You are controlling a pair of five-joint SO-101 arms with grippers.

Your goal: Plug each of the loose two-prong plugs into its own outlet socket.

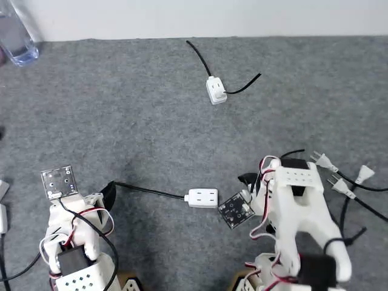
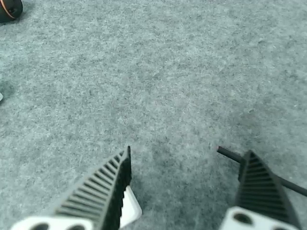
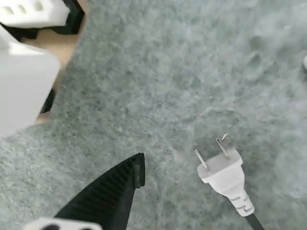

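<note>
Grey felt-covered desk (image 1: 139, 133), bearing two outlets and several loose plugs. Near outlet: white oblong outlet socket block (image 1: 202, 197), flat between the two arms, long axis running across the desk from one arm toward the other, black cord (image 1: 148, 191) leaving the end nearer the left arm. Far outlet: second white outlet socket block (image 1: 216, 90), well apart from both arms, on a cord of its own. Cluster of loose white two-prong plugs (image 1: 323, 161): at least three in the high view, on the right arm's side, near that arm and well apart from either outlet; none yet seated. From the right wrist, one white two-prong plug (image 3: 223, 172): flat on the felt just beside the right end effector (image 1: 248, 180), not touching it, long axis roughly in line with the arm's reach, prongs turned away from the arm, cord end trailing back toward it; whether one of that cluster, not determinable. Opening of the right end effector: full. Opposite, left end effector (image 2: 188, 165): wide open, holding nothing, low over bare felt, near outlet's cord passing just beside one tip. Judged nearer arm for the plugs: right. Judged need of the coming move: closing across the plug's body behind the prongs, then turning the prongs toward the near outlet's slots.
</note>
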